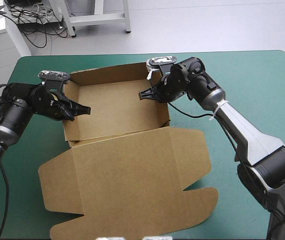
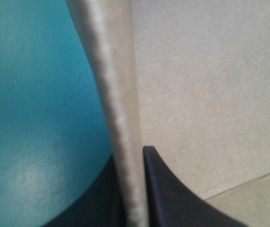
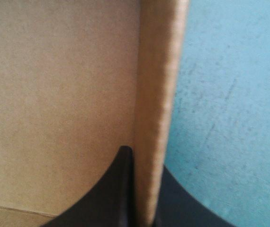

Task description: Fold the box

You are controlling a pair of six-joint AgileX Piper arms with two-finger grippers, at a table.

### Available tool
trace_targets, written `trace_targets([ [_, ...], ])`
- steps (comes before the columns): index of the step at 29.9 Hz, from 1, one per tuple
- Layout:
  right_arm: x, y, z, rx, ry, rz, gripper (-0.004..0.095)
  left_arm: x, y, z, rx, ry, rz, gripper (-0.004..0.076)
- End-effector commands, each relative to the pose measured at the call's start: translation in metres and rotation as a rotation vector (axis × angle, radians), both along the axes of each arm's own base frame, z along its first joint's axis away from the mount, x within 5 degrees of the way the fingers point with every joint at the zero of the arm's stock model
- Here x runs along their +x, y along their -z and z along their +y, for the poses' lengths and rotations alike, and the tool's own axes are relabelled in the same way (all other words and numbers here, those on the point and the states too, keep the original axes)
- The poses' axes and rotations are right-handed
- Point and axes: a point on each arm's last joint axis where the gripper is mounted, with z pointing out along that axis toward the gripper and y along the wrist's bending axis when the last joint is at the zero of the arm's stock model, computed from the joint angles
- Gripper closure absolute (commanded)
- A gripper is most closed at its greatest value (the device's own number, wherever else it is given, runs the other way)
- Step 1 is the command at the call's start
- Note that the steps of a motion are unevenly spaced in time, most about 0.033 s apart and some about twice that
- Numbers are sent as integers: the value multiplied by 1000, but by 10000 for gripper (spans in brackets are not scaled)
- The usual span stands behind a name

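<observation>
The brown box (image 1: 116, 112) is held up as an open tray (its lid (image 1: 132, 185) sloping down toward the teal-green cover (image 1: 262, 90)). The left gripper (image 1: 84, 109) pinches the left wall (image 1: 66, 125) nearly closed, and the right gripper (image 1: 143, 95) likewise clamps the right wall (image 1: 165, 115).

Both grippers hold the brown box (image 1: 115, 107) above the teal-green table; its lid (image 1: 127, 185) slopes down.
</observation>
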Motion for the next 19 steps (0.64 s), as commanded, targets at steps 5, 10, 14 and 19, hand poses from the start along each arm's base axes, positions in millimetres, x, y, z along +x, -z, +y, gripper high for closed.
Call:
trace_targets([
  [5,-3,-31,-54,-110,104,-6,923,39,-32,-35,-126,86,-147,734],
  [10,1,-14,-62,-136,133,47,923,74,-4,-46,-114,70,-64,734],
  [14,2,15,-62,-178,128,117,923,91,25,-51,-83,71,20,734],
  [19,4,34,-62,-218,135,162,922,101,52,-61,-22,97,73,734],
])
